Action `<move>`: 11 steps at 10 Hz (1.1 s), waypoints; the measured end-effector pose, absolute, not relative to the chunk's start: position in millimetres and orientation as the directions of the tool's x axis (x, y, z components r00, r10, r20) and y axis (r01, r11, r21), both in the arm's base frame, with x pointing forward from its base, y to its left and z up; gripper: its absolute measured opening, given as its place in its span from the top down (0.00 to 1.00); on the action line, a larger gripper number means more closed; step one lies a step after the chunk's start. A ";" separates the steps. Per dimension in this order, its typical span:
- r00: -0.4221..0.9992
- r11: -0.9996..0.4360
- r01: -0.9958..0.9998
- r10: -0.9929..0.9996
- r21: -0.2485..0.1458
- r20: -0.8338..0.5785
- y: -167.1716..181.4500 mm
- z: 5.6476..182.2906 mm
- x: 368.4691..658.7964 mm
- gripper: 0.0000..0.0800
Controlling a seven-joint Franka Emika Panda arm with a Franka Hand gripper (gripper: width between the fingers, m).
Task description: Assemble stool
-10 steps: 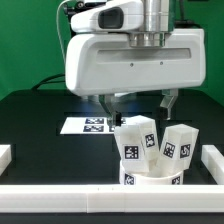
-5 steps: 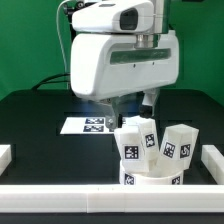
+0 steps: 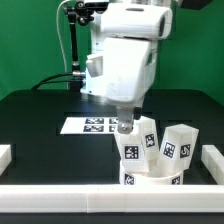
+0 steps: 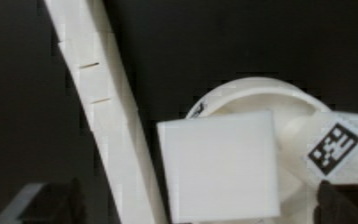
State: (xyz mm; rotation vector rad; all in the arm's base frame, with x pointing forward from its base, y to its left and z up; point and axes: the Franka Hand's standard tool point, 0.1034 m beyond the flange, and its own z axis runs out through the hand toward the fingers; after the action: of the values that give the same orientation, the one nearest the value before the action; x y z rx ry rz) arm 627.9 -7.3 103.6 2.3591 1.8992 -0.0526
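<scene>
The stool's round seat disc (image 3: 150, 181) lies near the front of the black table, tags on its rim. Three white tagged leg blocks (image 3: 136, 143) (image 3: 178, 146) stand upright just behind it. My gripper (image 3: 125, 124) hangs right above the leg block on the exterior view's left, its wrist turned, jaws open and holding nothing. In the wrist view a leg block (image 4: 226, 165) fills the space between my dark fingertips (image 4: 30, 206), with the gripper (image 4: 190, 212) wide apart around it. The seat disc (image 4: 265, 98) shows behind the block.
The marker board (image 3: 88, 125) lies flat behind the parts on the exterior view's left. Plain white bars line the front edge (image 3: 100, 194) and both sides (image 3: 213, 158). One such bar (image 4: 92, 110) runs across the wrist view beside the leg block.
The wrist has swung round over the last second and the gripper has shifted toward the exterior view's left, ending over the leg blocks. The jaws stayed open. The parts have not moved.
</scene>
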 end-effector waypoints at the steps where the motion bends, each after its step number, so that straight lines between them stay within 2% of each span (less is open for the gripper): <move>1: 0.163 -0.158 0.986 0.980 0.053 -0.118 -5.2 101.4 627.5 0.19; 3: 0.167 -0.164 0.986 0.978 0.030 -0.128 -1.1 92.4 631.1 0.19; 7: 0.181 -0.180 0.983 0.974 0.024 -0.135 0.6 81.0 635.2 0.19; 8: 0.186 -0.185 0.982 0.973 0.025 -0.136 0.2 80.8 635.2 0.30; 9: 0.194 -0.192 0.981 0.972 0.025 -0.135 0.0 80.7 635.0 0.47; 10: 0.196 -0.194 0.981 0.971 0.026 -0.135 -0.5 80.8 635.1 0.47; 11: 0.198 -0.196 0.980 0.971 0.027 -0.135 -1.1 80.8 635.2 0.58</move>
State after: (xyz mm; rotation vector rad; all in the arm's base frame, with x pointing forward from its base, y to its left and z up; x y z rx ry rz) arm 635.2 -1.1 80.8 2.3467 1.9201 -0.1337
